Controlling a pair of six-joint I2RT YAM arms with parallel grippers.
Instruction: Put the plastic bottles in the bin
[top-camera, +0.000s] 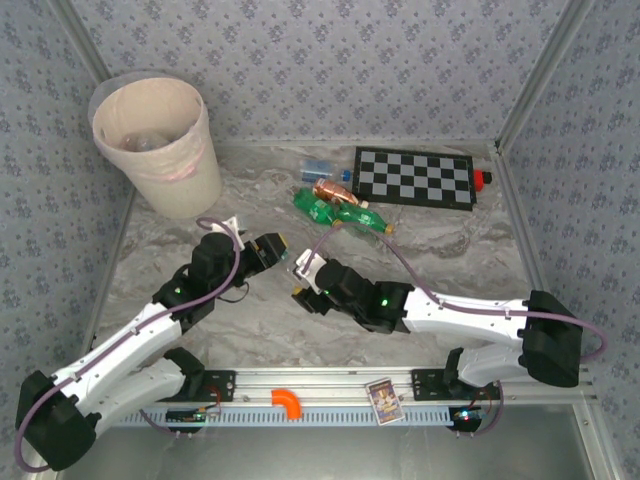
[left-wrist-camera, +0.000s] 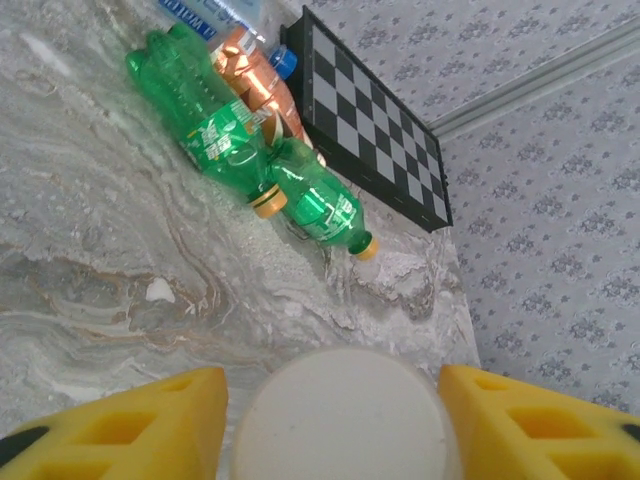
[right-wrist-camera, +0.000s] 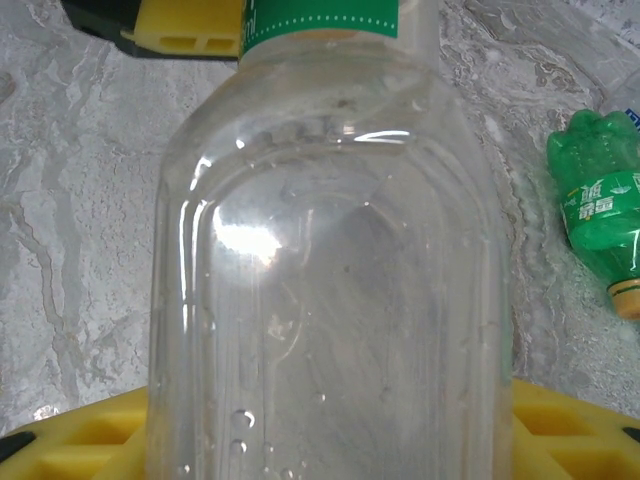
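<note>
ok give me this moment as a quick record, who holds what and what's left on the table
held: clear bottle, green label, between the two arms
right gripper: shut on its body
left gripper: fingers either side of its white end, grip unclear
on table: two green bottles, orange bottle, blue-labelled bottle, all beside the checkerboard
bin: upright, far left corner

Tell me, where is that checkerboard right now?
In the top view the checkerboard lies flat at the far side of the table, right of centre, just beyond the green bottles.
</note>
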